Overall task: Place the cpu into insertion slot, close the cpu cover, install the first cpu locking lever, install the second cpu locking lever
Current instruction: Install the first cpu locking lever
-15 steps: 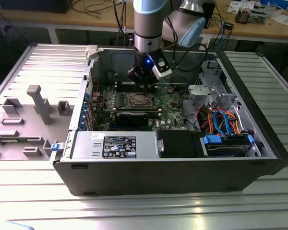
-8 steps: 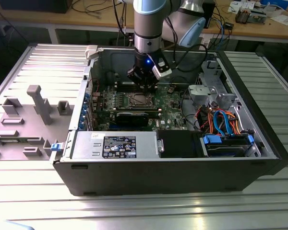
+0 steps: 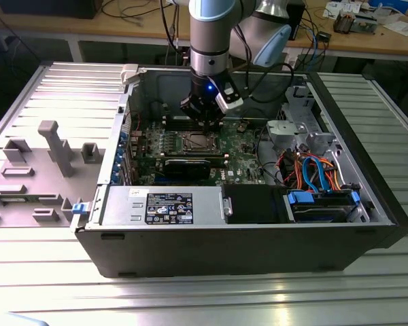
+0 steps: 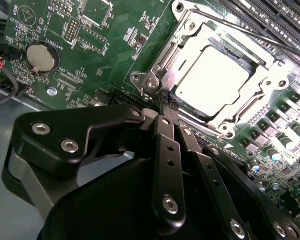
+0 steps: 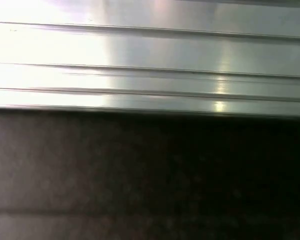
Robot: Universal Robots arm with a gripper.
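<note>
The cpu (image 4: 213, 80), a pale silver-grey square, lies in the insertion slot (image 4: 172, 60) framed by the cpu cover (image 4: 262, 80). The gripper (image 4: 166, 102) has its fingers (image 4: 165, 131) pressed together at the cover's corner.

Three cameras on one open computer case

The exterior view looks down from above at the open black computer case (image 3: 258, 224). The second wrist view looks closely past the black gripper (image 4: 165, 107) onto the green motherboard (image 4: 115, 45), shared with the exterior view. The first wrist view faces ribbed silver metal (image 5: 150, 55) very near.
</note>
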